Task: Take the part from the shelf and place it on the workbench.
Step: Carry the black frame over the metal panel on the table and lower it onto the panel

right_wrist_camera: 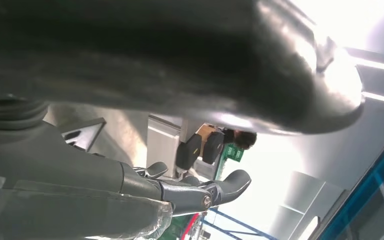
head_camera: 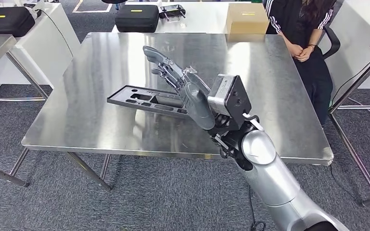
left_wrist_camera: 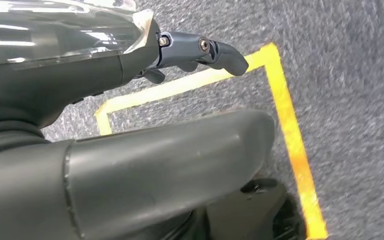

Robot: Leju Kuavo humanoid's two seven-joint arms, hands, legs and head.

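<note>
While part (head_camera: 147, 99) lies flat on workbench (head_camera: 270, 86), right robot hand (head_camera: 183, 84) spread and raised high

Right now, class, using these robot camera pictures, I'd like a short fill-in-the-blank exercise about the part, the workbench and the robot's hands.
1. The dark part lies flat on the shiny ____ workbench.
2. The ____ hand is raised high with fingers spread.
3. The left hand hangs over grey carpet marked with ____ tape.

Missing words: metal; right; yellow
</note>
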